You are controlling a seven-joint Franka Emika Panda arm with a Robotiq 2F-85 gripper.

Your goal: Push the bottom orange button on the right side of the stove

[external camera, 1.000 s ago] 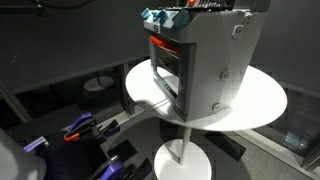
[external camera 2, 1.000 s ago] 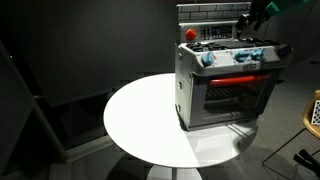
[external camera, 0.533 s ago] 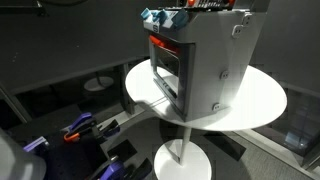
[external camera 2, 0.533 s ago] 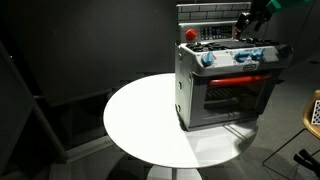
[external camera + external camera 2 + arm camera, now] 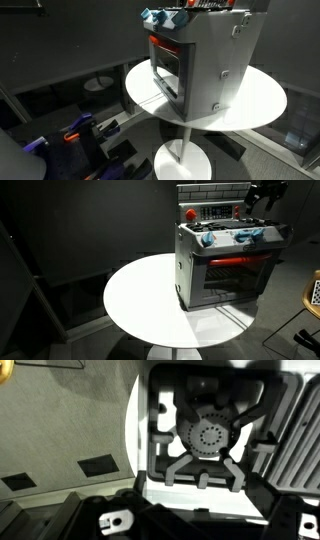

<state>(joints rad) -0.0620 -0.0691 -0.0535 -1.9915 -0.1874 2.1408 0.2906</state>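
One pincer: the Robotiq gripper (image 5: 257, 197) hangs dark over the far right corner of the stove's top. No contact with anything can be seen.
Opening: wide. The fingers blur into the dark background in the exterior view, but the wrist view shows the two dark fingers wide apart at its lower edge. Nothing shows between the fingers.
Straight below: the wrist view looks down on a black burner grate (image 5: 208, 438) with a round centre full of small holes.
In the way: a grey brick-patterned back panel (image 5: 210, 192) rises along the far edge of the top, just left of the gripper.
Stove: the silver-grey toy stove (image 5: 225, 265) stands on the right part of the table, with its oven door (image 5: 238, 278) facing near. An exterior view shows its plain grey side wall (image 5: 225, 60).
Stove top: blue knobs (image 5: 208, 238) sit along the near edge and a red knob (image 5: 190, 214) at the far left.
Front: a red-orange strip (image 5: 240, 258) runs above the dark-framed door.
Table: a round white pedestal table (image 5: 140, 300) carries the stove.
Robot base: purple clamps with orange tabs sit on it near left, well apart from the table.
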